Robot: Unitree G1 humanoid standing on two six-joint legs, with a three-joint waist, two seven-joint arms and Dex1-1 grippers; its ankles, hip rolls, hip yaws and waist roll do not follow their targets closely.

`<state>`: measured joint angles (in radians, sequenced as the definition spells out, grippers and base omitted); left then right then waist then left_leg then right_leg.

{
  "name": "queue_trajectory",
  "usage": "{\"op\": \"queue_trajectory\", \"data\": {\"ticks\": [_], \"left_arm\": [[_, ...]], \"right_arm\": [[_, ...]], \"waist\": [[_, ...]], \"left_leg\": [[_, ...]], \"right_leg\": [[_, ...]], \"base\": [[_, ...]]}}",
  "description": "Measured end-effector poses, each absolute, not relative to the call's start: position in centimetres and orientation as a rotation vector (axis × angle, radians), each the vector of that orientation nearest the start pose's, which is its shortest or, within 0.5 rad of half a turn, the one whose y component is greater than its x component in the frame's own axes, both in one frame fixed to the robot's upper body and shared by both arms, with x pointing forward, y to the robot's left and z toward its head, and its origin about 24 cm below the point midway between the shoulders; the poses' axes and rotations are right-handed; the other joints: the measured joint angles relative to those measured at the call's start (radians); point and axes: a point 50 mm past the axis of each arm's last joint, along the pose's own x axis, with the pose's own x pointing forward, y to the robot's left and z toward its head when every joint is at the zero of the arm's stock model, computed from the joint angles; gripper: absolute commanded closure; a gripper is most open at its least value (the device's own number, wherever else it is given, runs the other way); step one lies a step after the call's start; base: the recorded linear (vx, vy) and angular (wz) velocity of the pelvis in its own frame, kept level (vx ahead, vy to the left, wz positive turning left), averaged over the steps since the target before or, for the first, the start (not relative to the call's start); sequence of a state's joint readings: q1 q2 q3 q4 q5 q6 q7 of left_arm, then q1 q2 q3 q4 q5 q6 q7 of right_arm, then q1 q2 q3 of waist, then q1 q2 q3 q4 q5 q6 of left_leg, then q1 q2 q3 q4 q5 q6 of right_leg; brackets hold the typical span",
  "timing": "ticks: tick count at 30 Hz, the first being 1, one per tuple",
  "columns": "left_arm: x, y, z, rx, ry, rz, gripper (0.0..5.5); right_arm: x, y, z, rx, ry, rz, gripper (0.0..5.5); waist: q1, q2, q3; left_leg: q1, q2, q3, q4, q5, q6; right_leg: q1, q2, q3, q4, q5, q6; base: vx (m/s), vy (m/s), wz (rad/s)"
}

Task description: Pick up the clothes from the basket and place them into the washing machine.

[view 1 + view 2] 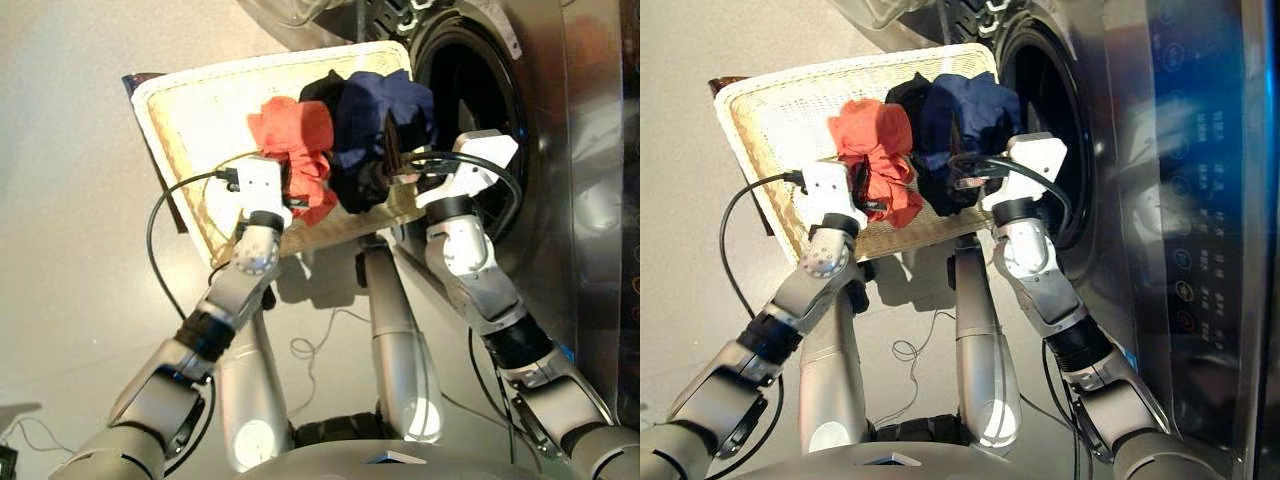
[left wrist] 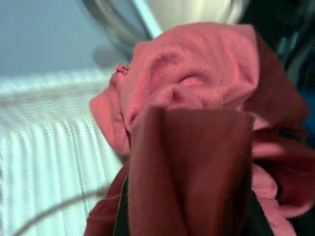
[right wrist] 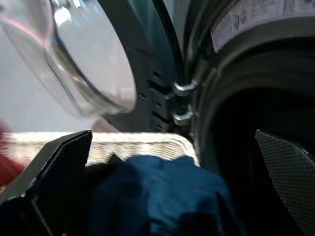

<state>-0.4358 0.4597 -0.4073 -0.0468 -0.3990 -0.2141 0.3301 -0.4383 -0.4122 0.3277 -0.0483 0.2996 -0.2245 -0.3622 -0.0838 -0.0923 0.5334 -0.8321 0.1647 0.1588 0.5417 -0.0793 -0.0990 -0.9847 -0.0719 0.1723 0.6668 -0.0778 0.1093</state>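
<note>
Basket [image 1: 200, 120] sits tilted on a brown stand, long axis running at a slant toward the washing machine [image 1: 545, 150], its far corner right at the drum opening. It's cream wicker with a braided rim. All three clothes are bunched at the machine end: coral one [image 1: 295, 140], navy one [image 1: 375, 115] beside it, black one [image 1: 350, 185] mostly tucked under the navy.

Left tool [image 1: 290, 185] is buried in the coral garment; it's clamped. Right tool [image 3: 167, 172] hangs spread wide over the navy garment, gripping nothing. Glass door [image 3: 74, 59] is swung open.
</note>
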Motion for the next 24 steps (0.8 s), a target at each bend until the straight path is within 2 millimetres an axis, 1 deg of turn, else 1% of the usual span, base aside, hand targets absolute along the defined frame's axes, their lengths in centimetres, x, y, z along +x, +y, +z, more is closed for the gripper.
{"op": "queue_trajectory", "data": {"ticks": [2, 6, 10, 12, 14, 18, 21, 24], "left_arm": [[29.3, 11.8, 17.7, -0.026, -0.557, -0.228, 5.50], [28.0, 11.0, 19.5, -0.090, -0.647, -0.301, 5.50], [27.5, 10.5, 20.2, -0.165, -0.658, -0.370, 5.50], [27.4, 10.3, 20.4, -0.210, -0.655, -0.406, 5.50], [27.2, 9.9, 20.5, -0.252, -0.651, -0.452, 5.50], [26.6, 9.1, 20.3, -0.272, -0.638, -0.545, 5.50], [26.2, 8.7, 20.4, -0.294, -0.627, -0.611, 5.50], [26.1, 8.5, 20.3, -0.311, -0.615, -0.652, 5.50]], "right_arm": [[30.1, -13.3, 17.0, -0.059, -0.565, 0.077, 0.00], [30.4, -13.3, 16.4, -0.102, -0.539, 0.079, 0.00], [30.4, -12.4, 15.9, -0.276, -0.542, 0.144, 0.00], [30.5, -11.6, 15.3, -0.347, -0.512, 0.222, 0.00], [30.4, -10.9, 15.2, -0.384, -0.493, 0.313, 0.00], [29.2, -8.8, 16.4, -0.402, -0.538, 0.516, 0.00], [29.6, -7.9, 17.8, -0.445, -0.579, 0.560, 0.00], [30.3, -7.0, 19.2, -0.487, -0.613, 0.577, 0.00]], "waist": [[0.001, 0.005, 0.000], [0.010, 0.008, 0.001], [0.010, 0.009, 0.001], [0.011, 0.009, 0.001], [0.017, 0.010, 0.001], [0.025, 0.017, 0.001], [0.034, 0.039, 0.002], [0.036, 0.050, 0.002]], "left_leg": [[0.000, -0.009, -0.014, 0.000, 0.000, 0.000], [0.001, -0.009, -0.018, 0.001, 0.003, -0.004], [0.002, -0.009, -0.018, 0.001, 0.003, -0.004], [0.003, -0.010, -0.019, 0.001, 0.002, -0.003], [0.003, -0.011, -0.020, 0.002, 0.002, 0.000], [0.003, -0.015, -0.019, 0.001, 0.004, 0.002], [0.002, -0.023, -0.020, -0.001, 0.006, 0.005], [0.002, -0.025, -0.020, -0.002, 0.006, 0.005]], "right_leg": [[0.001, -0.009, -0.007, 0.013, -0.005, -0.005], [0.003, -0.010, -0.015, 0.015, -0.009, -0.007], [0.005, -0.010, -0.015, 0.015, -0.009, -0.007], [0.008, -0.011, -0.016, 0.017, -0.009, -0.007], [0.008, -0.012, -0.016, 0.018, -0.009, -0.007], [0.008, -0.017, -0.016, 0.019, -0.011, -0.003], [0.010, -0.024, -0.017, 0.018, -0.011, -0.004], [0.010, -0.026, -0.017, 0.017, -0.010, -0.002]], "base": [[0.000, 0.000, 0.000], [0.000, 0.000, 0.000], [0.000, 0.000, 0.000], [0.000, 0.000, 0.000], [0.000, 0.000, 0.000], [0.000, 0.000, 0.000], [0.000, 0.000, 0.000], [0.000, 0.000, 0.000]]}}
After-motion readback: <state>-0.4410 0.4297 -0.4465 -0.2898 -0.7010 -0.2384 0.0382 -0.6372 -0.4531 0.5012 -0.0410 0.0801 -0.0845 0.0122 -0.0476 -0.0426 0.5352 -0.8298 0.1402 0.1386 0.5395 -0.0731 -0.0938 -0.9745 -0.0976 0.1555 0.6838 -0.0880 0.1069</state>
